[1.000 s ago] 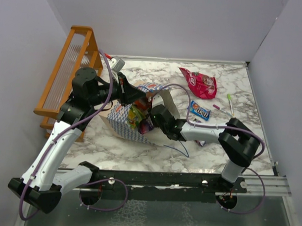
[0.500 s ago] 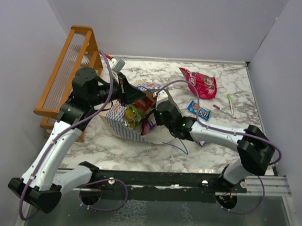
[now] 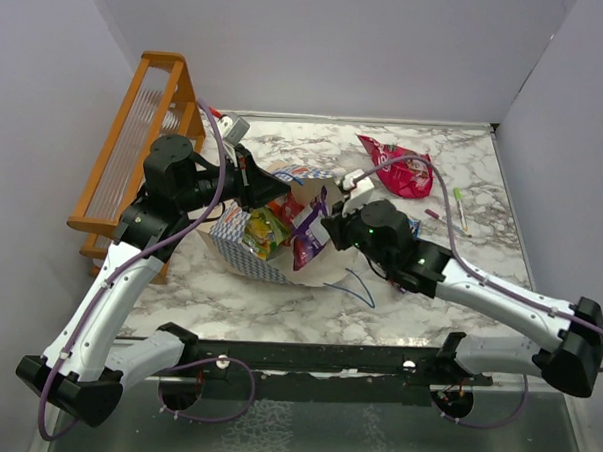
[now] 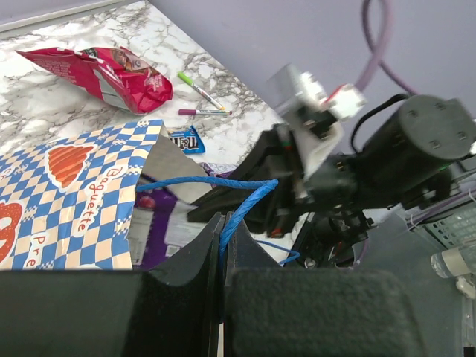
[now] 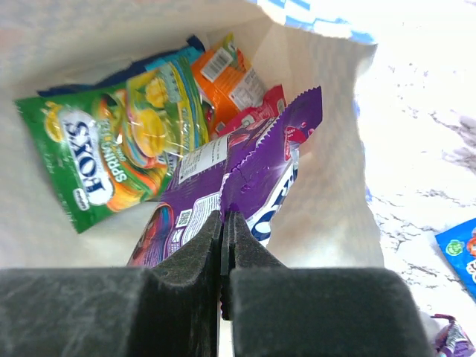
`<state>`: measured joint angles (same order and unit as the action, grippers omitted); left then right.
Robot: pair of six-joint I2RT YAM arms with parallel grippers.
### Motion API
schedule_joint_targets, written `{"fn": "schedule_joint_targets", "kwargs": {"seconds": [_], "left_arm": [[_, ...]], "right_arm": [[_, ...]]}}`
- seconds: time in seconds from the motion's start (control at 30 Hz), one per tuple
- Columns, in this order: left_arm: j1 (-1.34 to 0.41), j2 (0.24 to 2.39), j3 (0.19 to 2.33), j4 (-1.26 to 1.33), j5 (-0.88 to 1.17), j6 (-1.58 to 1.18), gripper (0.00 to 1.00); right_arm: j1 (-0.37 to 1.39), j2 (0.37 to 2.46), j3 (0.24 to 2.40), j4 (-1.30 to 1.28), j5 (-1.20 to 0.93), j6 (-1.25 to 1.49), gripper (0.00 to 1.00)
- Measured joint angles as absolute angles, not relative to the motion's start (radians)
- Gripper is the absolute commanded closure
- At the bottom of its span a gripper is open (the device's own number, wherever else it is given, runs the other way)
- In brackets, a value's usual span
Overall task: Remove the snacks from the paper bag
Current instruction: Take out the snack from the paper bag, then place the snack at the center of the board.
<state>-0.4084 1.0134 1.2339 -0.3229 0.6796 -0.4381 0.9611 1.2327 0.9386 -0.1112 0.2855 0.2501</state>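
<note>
The paper bag point(image 3: 235, 251) lies on its side with its mouth toward the right. My left gripper point(image 3: 281, 188) is shut on the bag's blue cord handle point(image 4: 223, 182) and holds the upper edge up. My right gripper point(image 3: 328, 228) is shut on a corner of the purple packet point(image 5: 256, 156), which sticks out of the mouth. Inside the bag lie a green-yellow packet point(image 5: 119, 149), an orange packet point(image 5: 227, 78) and a bit of red foil. The pink-red packet point(image 3: 404, 170) and a blue packet point(image 4: 184, 139) rest on the table.
An orange wooden rack point(image 3: 135, 149) stands along the left wall. A green pen point(image 3: 459, 206) and a purple pen point(image 3: 437, 215) lie at the right, past the blue packet. The bag's other cord handle point(image 3: 361, 289) trails on the marble in front.
My right gripper has shut on the purple packet and drawn back to the right, bringing the packet partly out of the bag's mouth. The left gripper has kept its hold on the handle.
</note>
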Motion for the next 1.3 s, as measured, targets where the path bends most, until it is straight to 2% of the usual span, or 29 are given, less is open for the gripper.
{"fn": "schedule_joint_targets", "kwargs": {"seconds": [0.47, 0.63, 0.8, 1.1, 1.3], "left_arm": [[-0.408, 1.013, 1.222, -0.321, 0.67, -0.439, 1.0], [-0.408, 1.013, 1.213, -0.322, 0.664, -0.44, 1.0], [-0.408, 1.013, 1.213, -0.322, 0.662, -0.44, 1.0], [-0.408, 1.013, 1.213, -0.323, 0.658, -0.44, 1.0], [-0.408, 1.014, 1.213, -0.323, 0.656, -0.442, 1.0]], "right_arm": [[0.961, 0.804, 0.977, -0.371, 0.314, 0.204, 0.99], [0.961, 0.681, 1.003, -0.438, 0.393, 0.176, 0.99], [0.961, 0.579, 1.0, -0.433, 0.57, 0.143, 0.99], [0.961, 0.701, 0.936, -0.418, 1.082, 0.189, 0.99], [0.937, 0.809, 0.9, -0.508, 1.254, 0.381, 0.99]]}}
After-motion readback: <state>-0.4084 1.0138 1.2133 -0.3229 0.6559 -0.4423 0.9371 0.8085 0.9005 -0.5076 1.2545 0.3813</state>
